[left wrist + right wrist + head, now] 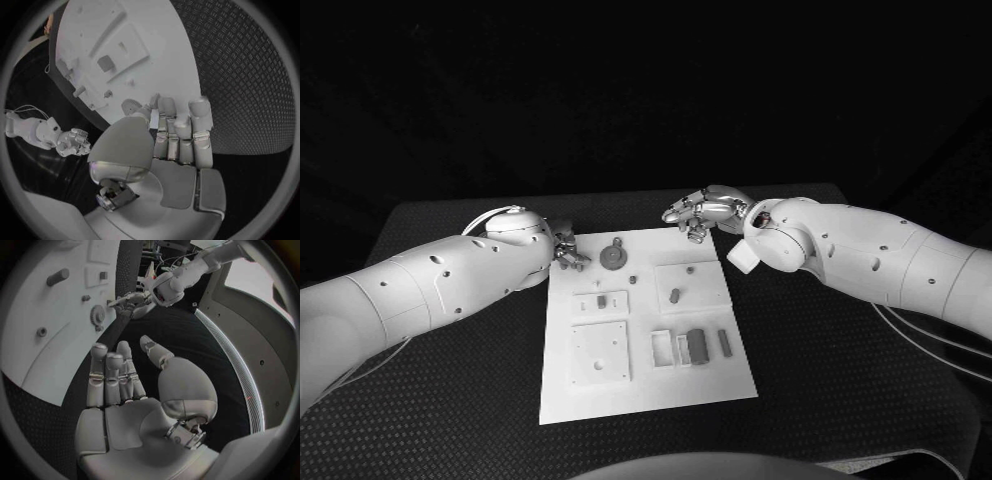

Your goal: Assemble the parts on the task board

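Both hands are hovering at the far end of the task board (646, 390), and neither is holding anything.

The white task board is lying in the middle of the black table (848, 400), running from the centre of the head view down toward its lower edge. The left hand (567, 252) is sitting at the board's upper left corner, fingers loosely apart and empty, just beside a round gear-like part (615, 262) lying on the board. The right hand (700, 212) is hanging over the board's upper right corner, its fingers spread and lightly bent, gripping nothing. Lower on the board, small grey parts (692, 347) are lying side by side to the right of a square plate (600, 352).
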{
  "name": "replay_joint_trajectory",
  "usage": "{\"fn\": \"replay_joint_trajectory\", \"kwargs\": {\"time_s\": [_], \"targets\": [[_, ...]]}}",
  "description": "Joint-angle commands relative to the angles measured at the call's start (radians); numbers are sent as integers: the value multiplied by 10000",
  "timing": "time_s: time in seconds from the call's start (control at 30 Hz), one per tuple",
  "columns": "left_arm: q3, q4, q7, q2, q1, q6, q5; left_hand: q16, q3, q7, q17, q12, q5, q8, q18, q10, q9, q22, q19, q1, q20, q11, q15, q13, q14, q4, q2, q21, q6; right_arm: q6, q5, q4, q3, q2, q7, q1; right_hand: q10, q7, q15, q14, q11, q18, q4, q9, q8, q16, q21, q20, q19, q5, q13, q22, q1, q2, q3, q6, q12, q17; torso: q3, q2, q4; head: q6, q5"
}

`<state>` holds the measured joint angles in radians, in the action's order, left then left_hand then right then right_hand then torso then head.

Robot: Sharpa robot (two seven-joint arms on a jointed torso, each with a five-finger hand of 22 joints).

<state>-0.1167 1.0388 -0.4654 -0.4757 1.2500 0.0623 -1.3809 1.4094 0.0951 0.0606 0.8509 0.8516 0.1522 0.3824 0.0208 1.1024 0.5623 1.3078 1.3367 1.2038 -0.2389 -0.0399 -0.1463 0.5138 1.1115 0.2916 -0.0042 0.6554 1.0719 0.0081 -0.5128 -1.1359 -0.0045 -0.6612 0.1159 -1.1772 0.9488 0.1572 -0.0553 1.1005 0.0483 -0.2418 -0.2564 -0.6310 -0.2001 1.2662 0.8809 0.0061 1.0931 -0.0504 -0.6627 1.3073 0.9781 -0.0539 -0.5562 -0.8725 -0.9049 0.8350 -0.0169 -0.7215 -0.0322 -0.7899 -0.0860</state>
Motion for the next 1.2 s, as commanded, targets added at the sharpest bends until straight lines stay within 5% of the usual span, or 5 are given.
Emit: {"fn": "replay_joint_trajectory", "kwargs": {"time_s": [0.03,0.13,0.6,0.7,1.2], "targets": [[1,0,24,25,5,356,68,-68,79,52,23,-50,105,-48,914,14,22,214,-29,32,-41,3,-11,21,-9,-27,-63,62,-7,64,14,-12,2,9,79,6,-49,49,-17,-76,30,-200,47,16,45,-42,-57,-84,4,-37,15,160,-118,-20,-5,9,-45,-14,-5,1,1,-4,-5],[1,13,23,-4,5,363,143,-78,127,60,63,-56,662,-55,918,-5,69,220,-66,286,-33,10,-3,61,-18,-81,-74,92,-33,63,15,-7,2,9,80,6,-49,49,-17,-76,30,-200,47,17,45,-42,-57,-84,4,-37,16,161,-119,-21,-5,9,-46,-14,-3,1,-3,-13,-7],[3,21,43,-24,4,217,530,-116,219,78,170,-95,1535,-80,916,-35,212,218,-202,1559,1,29,17,168,-43,-635,226,205,-86,66,19,9,2,17,83,6,-49,50,-16,-76,30,-200,52,17,45,-42,-57,-84,4,-37,18,161,-122,-21,-4,11,-48,-14,-11,0,-6,-40,-28],[3,31,43,-38,4,156,611,-138,633,72,192,-120,1226,-108,889,-19,228,204,-221,1717,19,55,21,186,-35,-639,120,219,-66,64,20,17,2,19,85,6,-49,50,-16,-76,30,-200,53,18,45,-42,-57,-84,4,-38,19,161,-123,-21,-4,12,-49,-14,-13,2,-4,-40,-28],[13,262,-92,-284,4,-380,1019,-79,976,32,258,-89,1341,-60,893,108,299,219,-189,1745,-16,-13,-20,244,75,-813,93,311,64,59,25,15,2,10,86,7,-50,50,-16,-76,31,-200,56,18,45,-41,-57,-84,5,-37,22,161,-125,-22,-4,13,-52,-14,-4,3,-1,-30,-24]]}}
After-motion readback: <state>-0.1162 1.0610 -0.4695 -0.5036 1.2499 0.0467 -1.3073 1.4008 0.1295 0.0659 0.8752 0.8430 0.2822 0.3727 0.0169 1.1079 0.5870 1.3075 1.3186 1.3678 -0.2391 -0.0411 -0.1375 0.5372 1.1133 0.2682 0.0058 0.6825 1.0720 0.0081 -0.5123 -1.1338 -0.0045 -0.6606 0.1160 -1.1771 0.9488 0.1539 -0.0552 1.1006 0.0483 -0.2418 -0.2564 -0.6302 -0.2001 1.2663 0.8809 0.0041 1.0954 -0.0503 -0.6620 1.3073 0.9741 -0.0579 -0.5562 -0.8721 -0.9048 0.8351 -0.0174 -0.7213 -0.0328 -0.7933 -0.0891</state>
